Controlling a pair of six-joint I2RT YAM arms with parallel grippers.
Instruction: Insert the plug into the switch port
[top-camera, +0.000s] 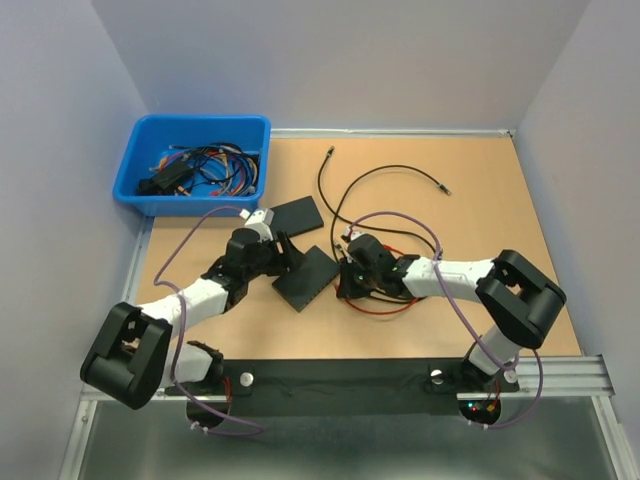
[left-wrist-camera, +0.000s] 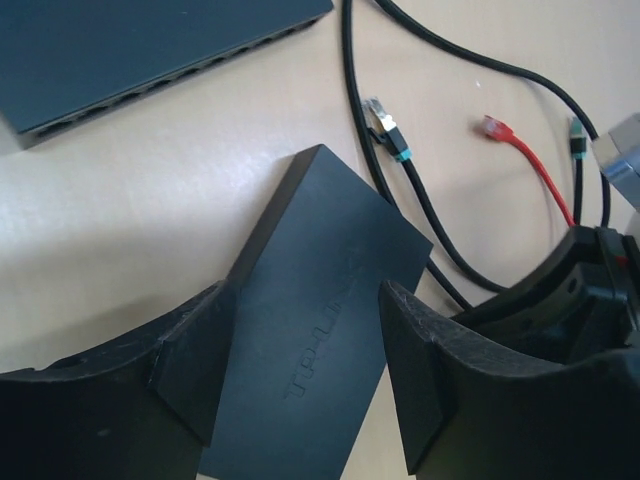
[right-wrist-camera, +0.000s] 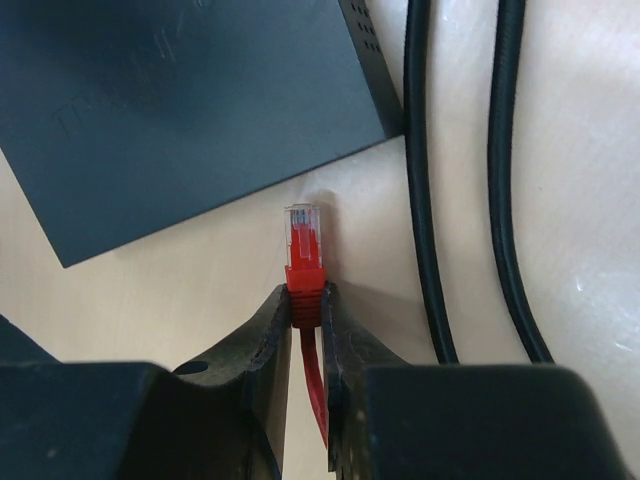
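A black switch (top-camera: 305, 279) lies flat on the table, its ports visible along its near edge in the top external view. My left gripper (top-camera: 290, 255) straddles it, and in the left wrist view its gripper (left-wrist-camera: 305, 292) has both pads apart above the switch (left-wrist-camera: 320, 330). My right gripper (top-camera: 345, 272) is just right of the switch. The right wrist view shows that gripper (right-wrist-camera: 307, 297) shut on the red boot of the plug (right-wrist-camera: 303, 235). The clear tip of the plug points at the switch (right-wrist-camera: 180, 100) across a small gap.
A second black switch (top-camera: 297, 214) lies just behind. Black cables (top-camera: 340, 190) loop across the table's middle, one with a teal-booted plug (left-wrist-camera: 385, 128). The red cable (top-camera: 385, 307) coils under my right arm. A blue bin (top-camera: 135, 170) of cables stands at the back left.
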